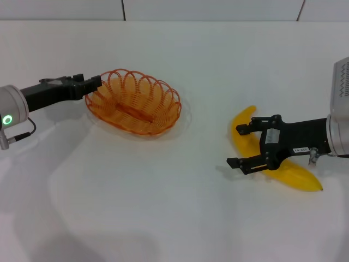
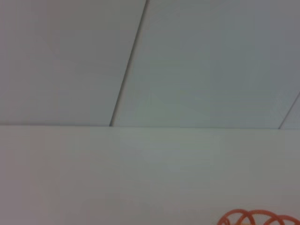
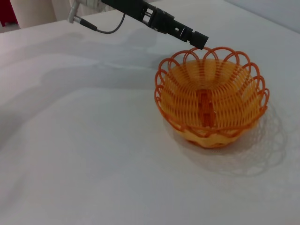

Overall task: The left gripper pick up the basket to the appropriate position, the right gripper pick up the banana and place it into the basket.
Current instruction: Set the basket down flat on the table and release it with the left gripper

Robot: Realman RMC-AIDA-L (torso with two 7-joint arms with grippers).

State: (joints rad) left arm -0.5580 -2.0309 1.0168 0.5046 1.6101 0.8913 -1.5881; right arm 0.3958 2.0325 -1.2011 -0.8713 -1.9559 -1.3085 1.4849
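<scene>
The orange wire basket (image 1: 133, 103) sits on the white table, left of centre. My left gripper (image 1: 94, 85) reaches in from the left, its black fingers part open at the basket's left rim. The right wrist view shows the same thing, with the left gripper (image 3: 199, 41) on the far rim of the basket (image 3: 211, 101). A sliver of the basket's rim (image 2: 258, 218) shows in the left wrist view. The yellow banana (image 1: 297, 177) lies on the table at the right. My right gripper (image 1: 235, 146) is open over its middle, both fingers reaching across above it, and hides part of it.
The white table (image 1: 163, 207) stretches bare between the basket and the banana and toward the front. A pale wall with panel seams (image 2: 129, 65) stands behind the table's far edge. A thin cable (image 1: 24, 134) hangs by the left arm's cuff.
</scene>
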